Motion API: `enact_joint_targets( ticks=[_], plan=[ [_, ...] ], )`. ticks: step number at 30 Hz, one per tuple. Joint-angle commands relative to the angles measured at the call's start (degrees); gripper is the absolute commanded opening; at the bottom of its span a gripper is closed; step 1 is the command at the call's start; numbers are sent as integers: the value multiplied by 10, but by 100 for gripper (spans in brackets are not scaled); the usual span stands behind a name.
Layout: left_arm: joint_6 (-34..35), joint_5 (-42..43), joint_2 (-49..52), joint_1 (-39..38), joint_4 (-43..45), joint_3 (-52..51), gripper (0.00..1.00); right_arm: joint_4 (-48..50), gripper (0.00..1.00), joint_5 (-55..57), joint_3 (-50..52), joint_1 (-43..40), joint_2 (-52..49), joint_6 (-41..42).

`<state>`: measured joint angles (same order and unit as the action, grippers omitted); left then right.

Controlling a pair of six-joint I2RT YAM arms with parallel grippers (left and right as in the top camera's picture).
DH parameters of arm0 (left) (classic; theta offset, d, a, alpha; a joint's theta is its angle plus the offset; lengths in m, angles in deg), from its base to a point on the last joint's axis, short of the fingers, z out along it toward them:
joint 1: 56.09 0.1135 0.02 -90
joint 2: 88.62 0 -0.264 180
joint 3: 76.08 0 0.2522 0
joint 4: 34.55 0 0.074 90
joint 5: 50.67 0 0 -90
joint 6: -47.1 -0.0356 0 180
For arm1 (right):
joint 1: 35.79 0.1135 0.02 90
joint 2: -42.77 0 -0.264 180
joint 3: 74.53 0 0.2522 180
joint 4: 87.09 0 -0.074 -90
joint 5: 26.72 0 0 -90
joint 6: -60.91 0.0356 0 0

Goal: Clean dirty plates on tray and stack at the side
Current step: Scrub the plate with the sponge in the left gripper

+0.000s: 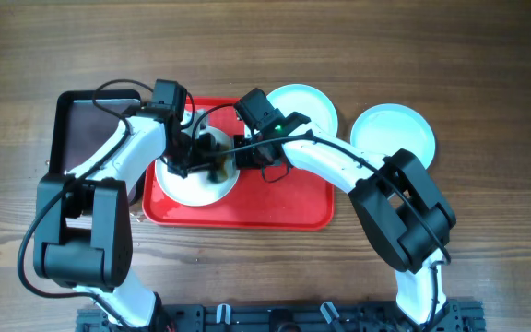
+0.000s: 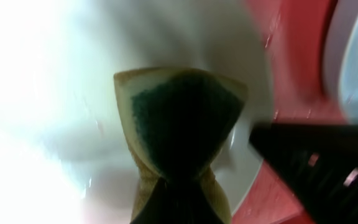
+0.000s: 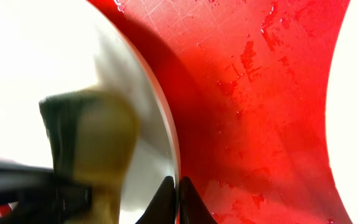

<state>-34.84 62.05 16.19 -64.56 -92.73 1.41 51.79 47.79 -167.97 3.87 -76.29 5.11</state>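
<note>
One pale plate (image 1: 188, 189) lies on the left part of the red tray (image 1: 284, 208). My left gripper (image 1: 201, 153) is shut on a yellow sponge with a dark green scrub face (image 2: 180, 127) and presses it on that plate (image 2: 55, 93). My right gripper (image 1: 239, 159) is shut on the plate's right rim (image 3: 166, 134); its closed fingertips (image 3: 178, 194) pinch the edge. A second plate (image 1: 300, 104) lies at the tray's far right corner. A third plate (image 1: 393, 135) lies on the table to the right. No smear is visible on any plate.
A narrow black tray (image 1: 88, 129) stands left of the red tray, behind my left arm. The red tray floor (image 3: 253, 93) is wet, with droplets. Both arms cross over the tray's far half.
</note>
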Motion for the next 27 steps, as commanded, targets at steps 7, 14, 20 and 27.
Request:
enact_joint_targets(
  ticks=[7,14,20,27],
  plan=[
    [43,-174,6,1,-45,6,4,-1,4,-10,-6,2,-7,-19],
    [305,-424,6,1,-72,6,4,-1,4,-12,-6,2,-7,-21],
    [361,-462,6,-1,-14,6,4,-1,4,-12,-6,2,-7,-23],
    [223,-314,6,-27,92,6,4,-1,4,-14,-6,3,-7,-27]
  ],
)
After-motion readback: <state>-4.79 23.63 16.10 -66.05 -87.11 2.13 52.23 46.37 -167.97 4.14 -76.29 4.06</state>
